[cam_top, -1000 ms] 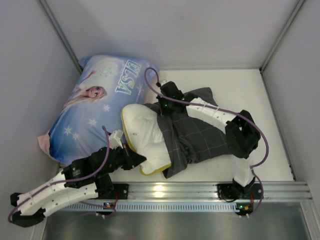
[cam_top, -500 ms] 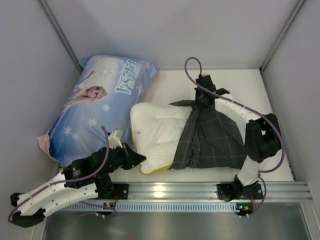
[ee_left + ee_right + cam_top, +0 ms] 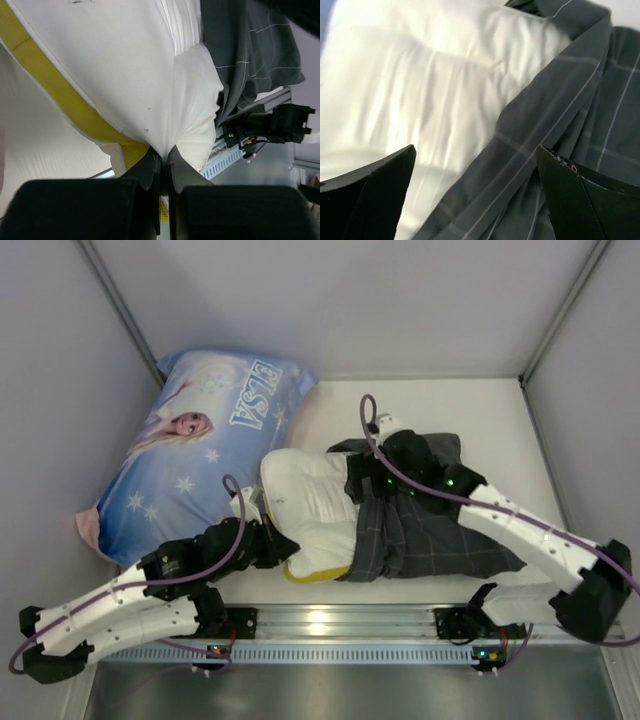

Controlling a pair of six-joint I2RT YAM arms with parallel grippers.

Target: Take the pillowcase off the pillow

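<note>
pillowcase: dark grey soft fabric pillowcase point(image 3: 430, 540) with a thin light grid check. It is bunched over one end of the pillow only. Its open edge lies directly under the right pincer point(image 3: 476, 150), and the rest trails back under that arm.
pillow: plump white quilted pillow point(image 3: 305, 502) with yellow piping. The half towards the left pincer point(image 3: 162, 159) is bare, the other half is inside the case.
long axis: pillow and case lie in one line across the white surface point(image 3: 500, 410), running from the left pincer out under the right arm. The case has to slide off along that line, away from the left pincer.
left pincer: clenched on a pinch of white pillow cloth at the corner, just beside the yellow piping. It acts as the anchor.
right pincer: released, jaws spread wide, hovering over the line where grey edge meets white quilt. Nothing is gripped between them.
nearer arm: right, which sits on top of the case. The left pincer touches only the pillow.
next, my read: drop the right pincer onto the case edge, clench, then pull away from the left pincer.
around: a large light blue ELSA cartoon-print pillow point(image 3: 200, 440) lies beyond the left pincer, just beside the white pillow. An aluminium rail point(image 3: 340, 620) runs along the near edge, close to both.
in the way: the right forearm lies over the case's near corner and could pin the fabric. There is also a risk of pinching pillow cloth together with the case.
</note>
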